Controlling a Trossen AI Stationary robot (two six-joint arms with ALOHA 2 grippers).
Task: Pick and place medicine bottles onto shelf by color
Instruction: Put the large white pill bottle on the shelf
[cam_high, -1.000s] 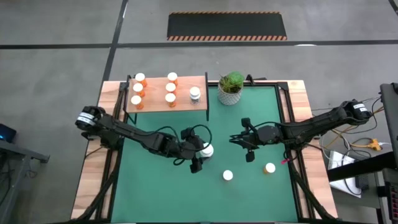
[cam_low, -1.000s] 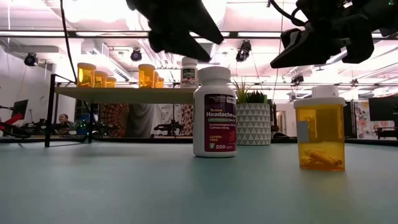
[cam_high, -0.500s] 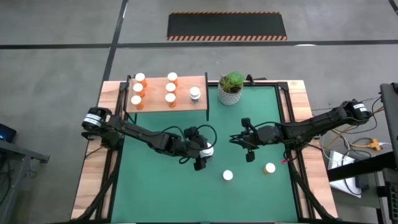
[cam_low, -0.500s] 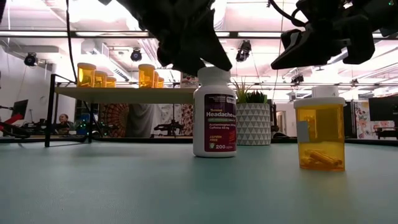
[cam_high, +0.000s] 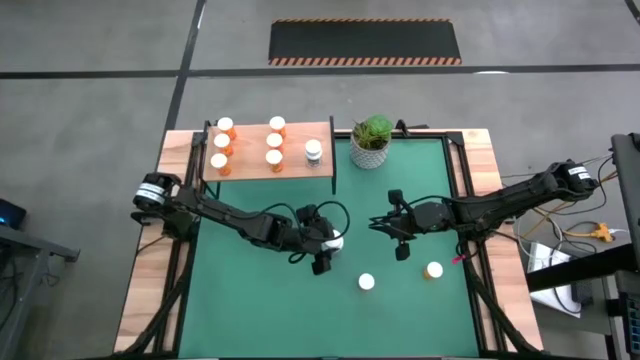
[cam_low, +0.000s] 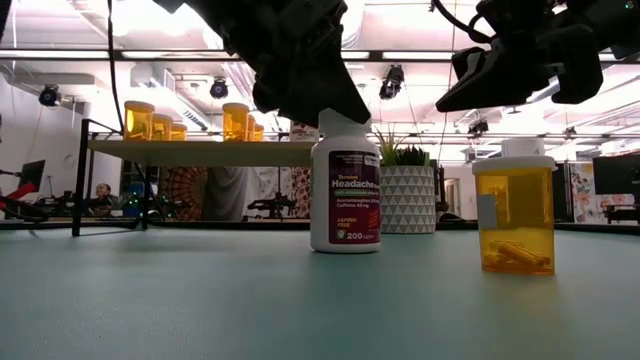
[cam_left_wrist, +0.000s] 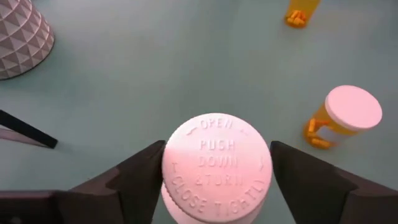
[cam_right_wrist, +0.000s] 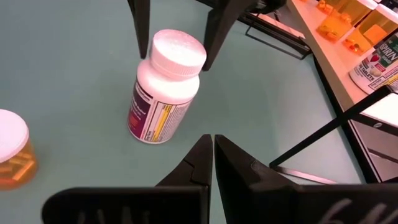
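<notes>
green mat (cam_high: 250, 290), upright white bottle (cam_low: 344, 180)

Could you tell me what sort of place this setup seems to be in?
Probably a robotics lab or workshop in a large industrial hall. The high view shows a bare concrete floor with a hazard-striped mat beyond the table; the low view shows ceiling-hung spotlights and cluttered workstations behind.
</notes>
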